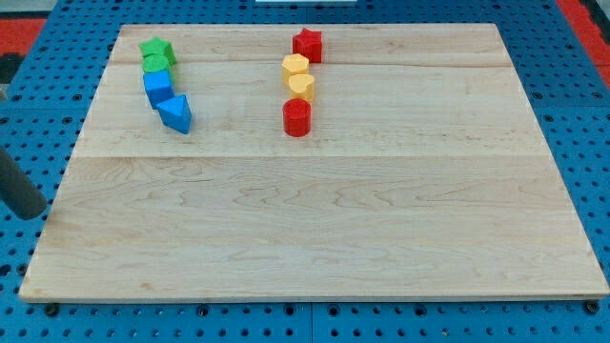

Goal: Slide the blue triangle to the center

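The arm carries no jaws; it ends in a dark rod [21, 191] that enters at the view's left edge. My tip [38, 213] sits just off the left edge of the light wooden board [315, 238], touching no block.

The blue plastic triangle [176, 113] lies well apart from my tip, toward the view's top and right of it. It is the lowest member of a tight column. The blue plastic cube [157, 88] stands just beside it, possibly touching, on the side away from my tip. The green plastic cylinder-like block [155, 64] and the green plastic star [155, 47] follow above.

Risks from this state:

1. Contact from the upper left drags the blue cube along, because the gap between the two blue blocks is minimal.
2. An off-centre push on a slanted face rotates the triangle, and it slips past my tip.
3. A heading too far right drives the triangle into the red plastic cylinder [297, 117], which stands below a yellow plastic heart, a yellow plastic hexagonal block [297, 76] and a red plastic star [307, 44].
4. My tip may catch the board edge on entry.
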Controlling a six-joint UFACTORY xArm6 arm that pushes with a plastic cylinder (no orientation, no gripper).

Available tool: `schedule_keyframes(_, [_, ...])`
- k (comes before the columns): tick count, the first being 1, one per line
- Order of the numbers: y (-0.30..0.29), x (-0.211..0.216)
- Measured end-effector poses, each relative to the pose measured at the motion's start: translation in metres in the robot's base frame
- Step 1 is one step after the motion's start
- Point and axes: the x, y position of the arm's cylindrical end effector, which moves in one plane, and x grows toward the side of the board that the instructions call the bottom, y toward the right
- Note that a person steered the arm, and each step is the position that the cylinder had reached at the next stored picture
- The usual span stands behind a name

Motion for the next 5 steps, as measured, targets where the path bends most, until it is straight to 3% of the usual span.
schedule_keyframes(2, [0.0, -0.002])
schedule_keyframes(4, [0.001, -0.033])
schedule_keyframes(5, [0.009, -0.095])
